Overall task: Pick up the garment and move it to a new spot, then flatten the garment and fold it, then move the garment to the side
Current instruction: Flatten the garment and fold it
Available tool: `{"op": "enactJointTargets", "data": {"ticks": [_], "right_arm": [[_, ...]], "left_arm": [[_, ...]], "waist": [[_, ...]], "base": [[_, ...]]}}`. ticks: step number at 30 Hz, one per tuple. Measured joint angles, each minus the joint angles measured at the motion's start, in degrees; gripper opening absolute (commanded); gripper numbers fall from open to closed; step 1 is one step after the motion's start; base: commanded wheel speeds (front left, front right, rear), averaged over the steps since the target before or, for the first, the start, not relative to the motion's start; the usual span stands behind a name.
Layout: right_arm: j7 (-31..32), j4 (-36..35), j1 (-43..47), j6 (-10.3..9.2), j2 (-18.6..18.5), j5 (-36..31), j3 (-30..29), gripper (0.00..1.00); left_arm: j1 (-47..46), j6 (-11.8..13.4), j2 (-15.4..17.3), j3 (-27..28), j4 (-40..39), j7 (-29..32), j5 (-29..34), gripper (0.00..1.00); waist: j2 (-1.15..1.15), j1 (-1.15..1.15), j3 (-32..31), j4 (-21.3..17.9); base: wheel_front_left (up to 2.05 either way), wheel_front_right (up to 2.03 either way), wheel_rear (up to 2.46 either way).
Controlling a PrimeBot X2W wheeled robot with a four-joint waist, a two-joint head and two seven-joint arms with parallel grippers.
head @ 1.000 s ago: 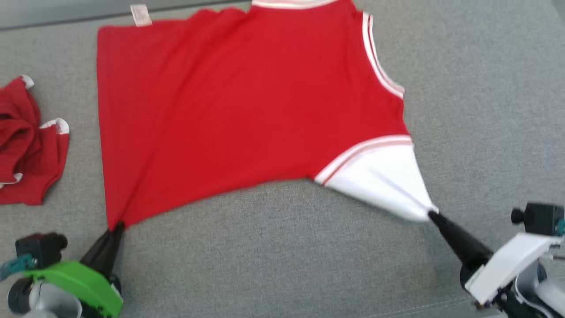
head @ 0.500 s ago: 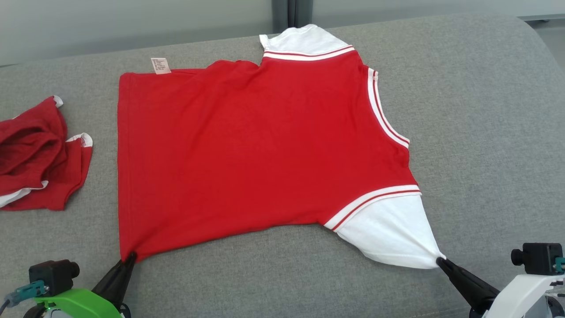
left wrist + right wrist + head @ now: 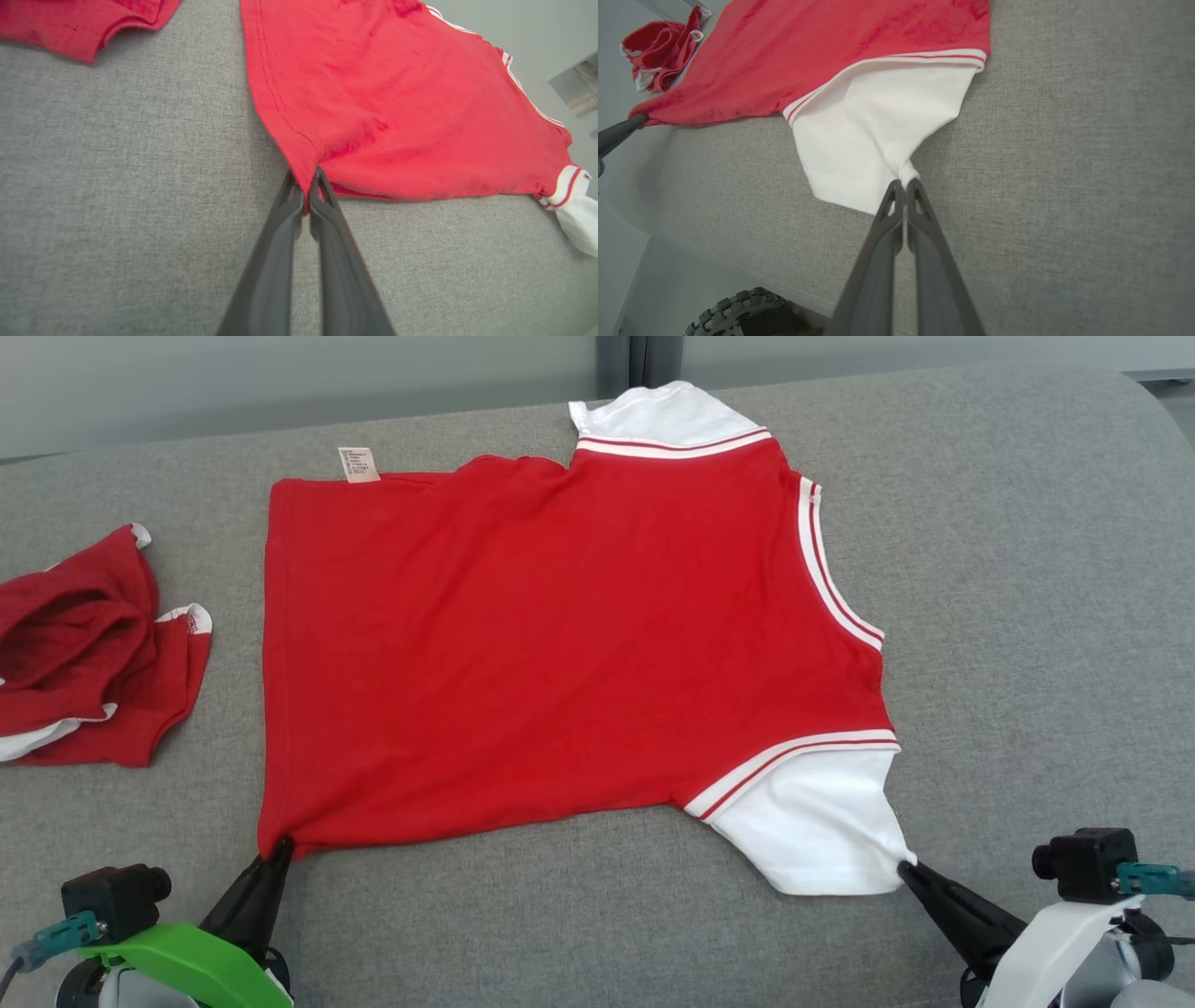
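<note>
one: two corners are pinched at once. the left gripper (image 3: 278, 847) is clamped on the near hem corner (image 3: 277, 829) of the garment (image 3: 560, 644), and the right gripper (image 3: 904, 870) is clamped on the tip of the near white sleeve (image 3: 822, 831).

two: are the fingers truly closed on cloth, or just beside it?

one: closed on it. in each wrist view the two dark fingers meet with a nip of fabric bunched between their tips, red for the left, white for the right.

two: and where does the garment lie?

one: it is spread on the grey cushion (image 3: 1027, 569), its body mostly flat. the hem is toward the robot's left, the striped neckline toward its right, and the other sleeve is at the far edge. a care label (image 3: 358, 465) pokes out at the far hem corner. a crumpled red cloth (image 3: 84, 644) sits apart from it on the left.

two: so which step is this?

one: flattening, i judge. the garment looks set down in its spot and no fold is made yet. light creases fan out from both pinch points, and the far edge beside the label is a little rumpled.

two: what does the next move call for?

one: probably an even, low handling from both arms, so the flat body neither drags nor bunches. after that comes a clean release and a fresh grip for the first fold, well clear of the crumpled cloth.
</note>
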Motion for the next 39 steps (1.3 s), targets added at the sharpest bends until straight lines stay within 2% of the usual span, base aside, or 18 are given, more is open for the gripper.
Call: {"op": "enactJointTargets", "data": {"ticks": [2, 5, 13, 14, 15, 16, 17, 19, 20, 21, 22, 33, 39], "right_arm": [[0.04, 0.89, -0.66, -0.03, 1.01, -1.12, 1.12, 0.0], [0.92, 2.13, -0.99, -0.03, 2.81, -1.89, 3.08, 0.0], [1.86, 5.08, -2.88, -0.03, 5.3, -5.02, 5.48, 0.03], [1.85, 5.32, -3.17, -0.03, 5.44, -5.49, 5.59, 0.07], [1.83, 5.64, -3.39, -0.03, 5.58, -5.71, 5.59, 0.15], [1.83, 5.94, -3.62, -0.03, 5.7, -5.87, 5.6, 0.17], [1.85, 6.16, -3.87, -0.03, 5.73, -6.09, 5.79, 0.21], [1.83, 6.62, -4.14, -0.03, 5.75, -7.42, 6.11, 0.45], [1.83, 6.97, -4.22, -0.04, 5.75, -7.98, 6.24, 0.63], [1.83, 7.28, -4.34, -0.04, 5.79, -8.26, 6.34, 0.87], [1.82, 7.54, -4.44, -0.05, 5.89, -8.34, 6.36, 1.0], [1.68, 8.65, -5.07, -0.46, 6.21, -9.23, 5.94, 1.0], [2.26, 8.11, -2.07, -0.49, 3.31, -7.04, 4.99, 1.0]], "left_arm": [[-0.52, 0.01, -0.12, -0.01, 0.05, 0.01, 0.0, 0.31], [-0.71, 0.29, -0.11, -0.22, 0.54, 0.38, 0.0, 0.31], [-0.66, 1.08, 0.29, -0.93, 2.24, 3.14, -0.03, 0.5], [-0.66, 1.1, 0.31, -0.82, 2.34, 3.15, -0.08, 0.67], [-0.66, 1.38, 0.29, -0.69, 2.47, 3.2, -0.41, 0.94], [-0.66, 1.53, 0.31, -0.6, 2.6, 3.34, -0.54, 1.0], [-0.66, 1.57, 0.33, -0.57, 2.65, 3.36, -0.54, 1.0], [-0.66, 1.93, 0.33, -0.53, 2.69, 3.81, -0.54, 1.0], [-0.66, 2.05, 0.34, -0.53, 2.71, 3.82, -0.54, 1.0], [-0.66, 2.1, 0.34, -0.49, 2.74, 3.82, -0.54, 1.0], [-0.66, 2.1, 0.34, -0.45, 2.74, 3.83, -0.55, 1.0], [-0.21, 4.12, 0.94, 1.63, 2.7, 4.33, -1.59, 1.0], [4.56, 7.37, 2.47, 3.88, 3.36, 4.41, -3.07, 1.0]], "waist": [[0.0, 0.0, 0.05, 0.03], [0.0, 0.0, 0.07, 0.0], [0.0, 0.0, -0.22, -0.28], [0.0, 0.0, -0.28, -0.3], [0.0, 0.0, -0.35, -0.32], [0.0, 0.0, -0.41, -0.33], [0.0, 0.0, -0.46, -0.34], [0.0, 0.0, -0.51, -0.37], [0.0, 0.0, -0.51, -0.37], [0.0, 0.0, -0.51, -0.37], [0.0, 0.0, -0.5, -0.38], [0.0, 0.0, -0.52, -0.37], [0.0, 0.0, -2.03, -0.44]], "base": [[0.0, 0.0, 0.0], [0.0, 0.0, 0.0], [0.0, 0.0, 0.0], [0.0, 0.0, 0.0], [0.0, 0.0, 0.0], [0.0, 0.0, 0.0], [0.0, 0.0, 0.0], [0.0, 0.0, 0.0], [0.0, 0.0, 0.0], [0.0, 0.0, 0.0], [0.0, 0.0, 0.0], [0.0, 0.0, 0.0], [0.0, 0.0, 0.0]]}}
